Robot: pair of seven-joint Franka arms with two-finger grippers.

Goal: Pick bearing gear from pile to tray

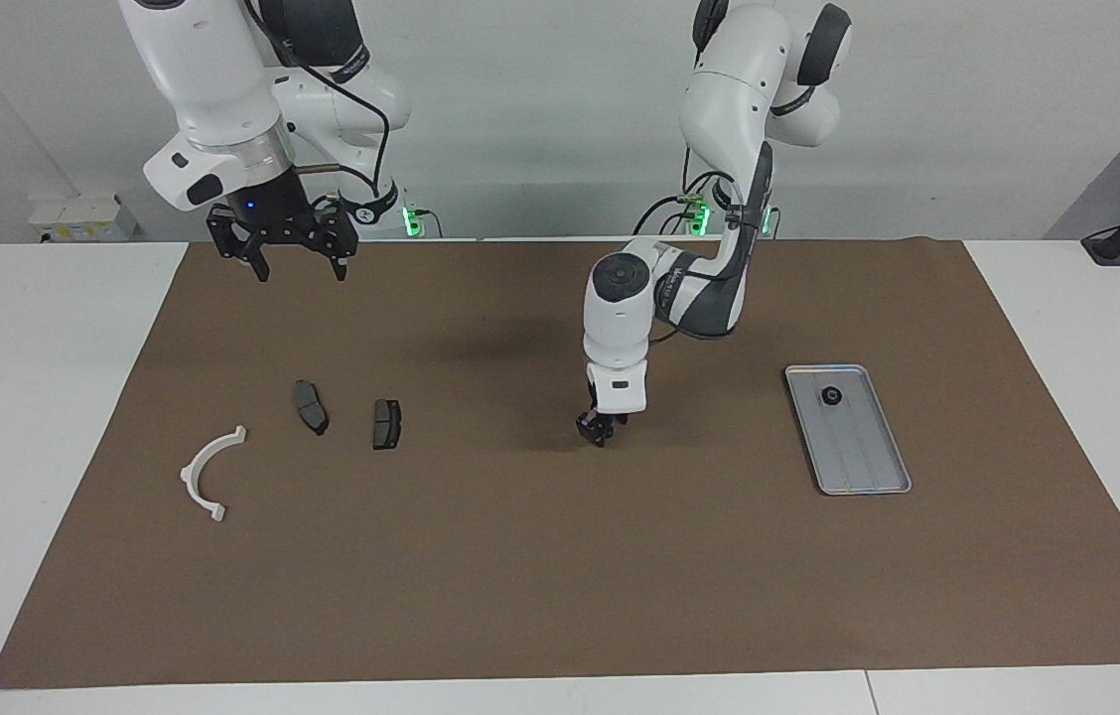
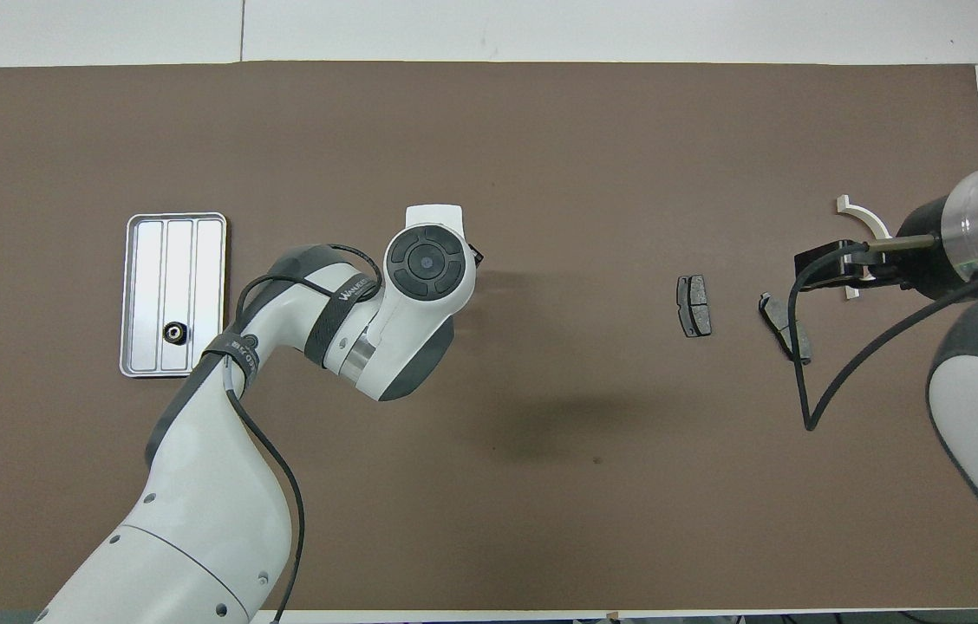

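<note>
Reaching down to the brown mat near the middle of the table (image 1: 44, 417), the left hand (image 1: 597, 429) sits low with its tips at or just above the surface. It is partly open, but whether around something small, I cannot tell; no part shows between its tips, and from above the wrist covers them.

One small black round piece (image 1: 831, 395) already lies in the tray (image 1: 876, 489), at the tray's end nearer the robots. The tray stands toward the left arm's end of the table, well apart from this hand.

The remaining parts of the pile, a white half-ring bracket (image 1: 206, 475) and two dark plates (image 1: 311, 406) (image 1: 386, 423), lie toward the right arm's end.

This looks like the pick step for another small piece, or a pause between trips. If something is held, the next move calls for lifting and carrying it over the tray; if not, for closing on a piece first.

The right hand (image 1: 300, 266) waits raised, fingers spread apart, over the right arm's end of the mat.
</note>
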